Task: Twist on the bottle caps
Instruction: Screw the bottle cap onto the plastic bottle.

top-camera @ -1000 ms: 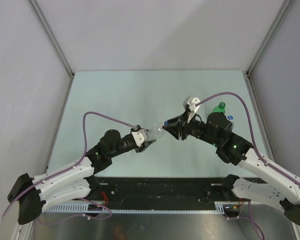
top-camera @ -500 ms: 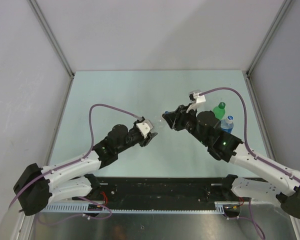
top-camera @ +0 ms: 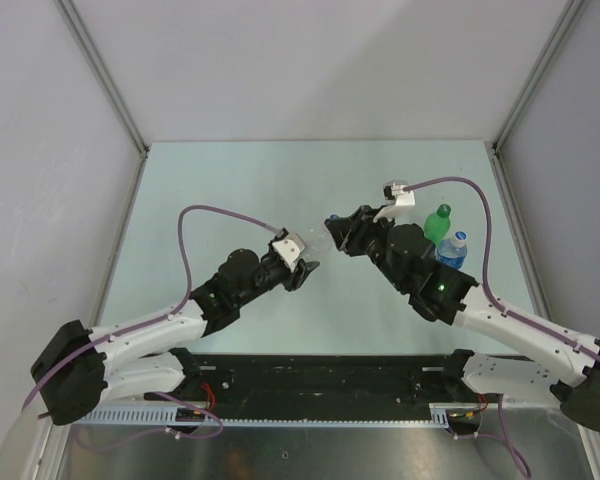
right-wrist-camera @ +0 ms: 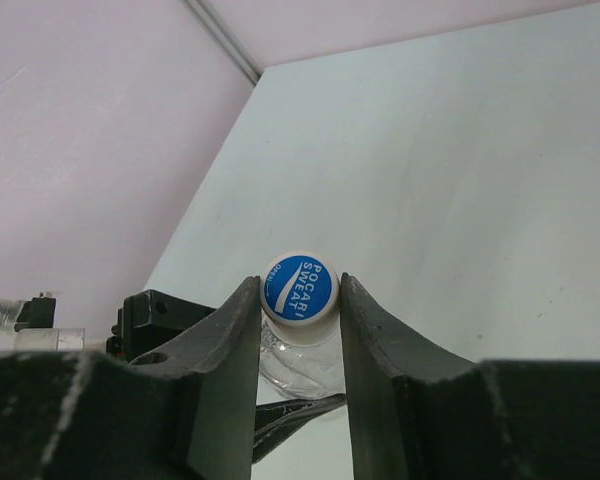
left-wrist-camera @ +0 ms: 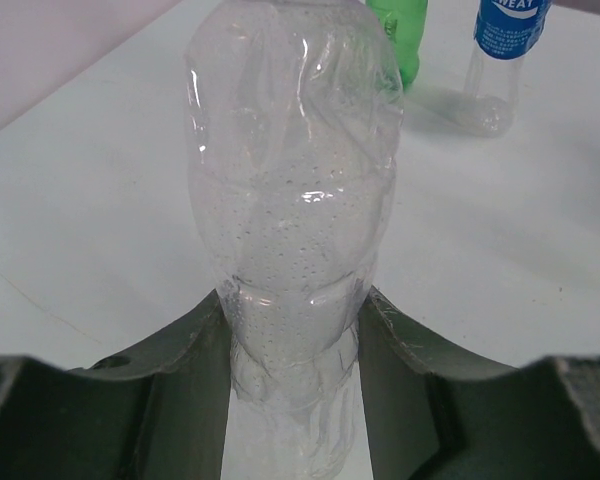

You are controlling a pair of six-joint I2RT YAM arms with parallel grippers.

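Observation:
My left gripper (left-wrist-camera: pixel 295 335) is shut on the base end of the clear unlabelled bottle (left-wrist-camera: pixel 295 190), which is held roughly upright above the table. In the top view the bottle (top-camera: pixel 320 250) spans between both grippers. My right gripper (right-wrist-camera: pixel 300 292) is shut on a white cap with a blue printed top (right-wrist-camera: pixel 300 286), which sits at the bottle's neck (right-wrist-camera: pixel 302 362). The green bottle (top-camera: pixel 438 222) and the blue-label bottle (top-camera: pixel 454 248) stand upright at the right, behind my right arm. They also show in the left wrist view, green (left-wrist-camera: pixel 401 35) and blue-label (left-wrist-camera: pixel 500 55).
The table (top-camera: pixel 230 180) is pale green, with grey walls on the left, back and right. The left gripper's body (right-wrist-camera: pixel 155 315) shows behind the bottle in the right wrist view. Purple cables loop above both arms.
Both grippers have stayed shut on the bottle and cap. The right wrist has rolled, its camera swinging toward the back right. The left arm has pushed slightly forward and right.

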